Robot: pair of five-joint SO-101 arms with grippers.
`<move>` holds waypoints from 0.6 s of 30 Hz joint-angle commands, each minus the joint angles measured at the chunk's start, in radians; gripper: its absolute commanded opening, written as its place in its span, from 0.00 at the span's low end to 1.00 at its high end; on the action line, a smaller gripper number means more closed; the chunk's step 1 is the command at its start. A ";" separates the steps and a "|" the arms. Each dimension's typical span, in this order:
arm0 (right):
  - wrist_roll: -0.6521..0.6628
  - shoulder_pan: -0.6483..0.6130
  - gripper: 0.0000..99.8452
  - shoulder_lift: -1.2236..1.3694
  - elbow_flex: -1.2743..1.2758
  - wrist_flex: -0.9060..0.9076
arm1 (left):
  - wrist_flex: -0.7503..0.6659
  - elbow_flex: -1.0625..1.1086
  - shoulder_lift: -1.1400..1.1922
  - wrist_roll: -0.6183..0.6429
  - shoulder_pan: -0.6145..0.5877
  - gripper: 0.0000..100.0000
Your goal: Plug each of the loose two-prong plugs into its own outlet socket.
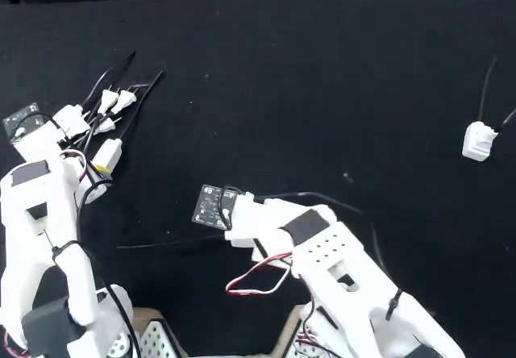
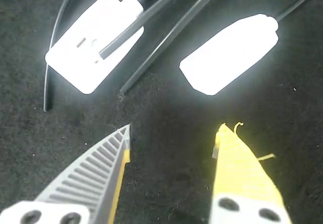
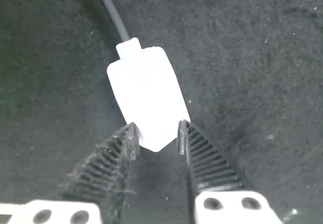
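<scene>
Plug (image 3: 146, 100) tip partly hidden between right gripper (image 3: 157, 133) fingers (image 3: 108, 158)

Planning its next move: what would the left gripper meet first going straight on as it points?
Likely the bare black cloth between the outlet socket and the other white outlet socket; depth is unclear.

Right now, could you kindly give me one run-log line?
left end effector: open, empty | right end effector: shut on white tapered plastic plug

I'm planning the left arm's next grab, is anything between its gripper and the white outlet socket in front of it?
Nothing visible. Bare black cloth separates the open left gripper from the white outlet socket. Black cables cross the socket beside it, outside that gap.
</scene>
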 commanded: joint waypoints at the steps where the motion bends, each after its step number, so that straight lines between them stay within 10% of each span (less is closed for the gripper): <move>1: 0.018 0.034 0.12 -0.005 -0.002 -0.017 | -0.017 -0.007 -0.029 0.009 -0.008 0.26; 13: -0.183 0.034 0.12 -0.182 -0.289 0.419 | -0.018 0.013 -0.028 0.002 0.113 0.26; 18: -0.192 0.084 0.12 -0.298 -0.242 0.313 | -0.018 0.013 -0.028 0.000 0.113 0.26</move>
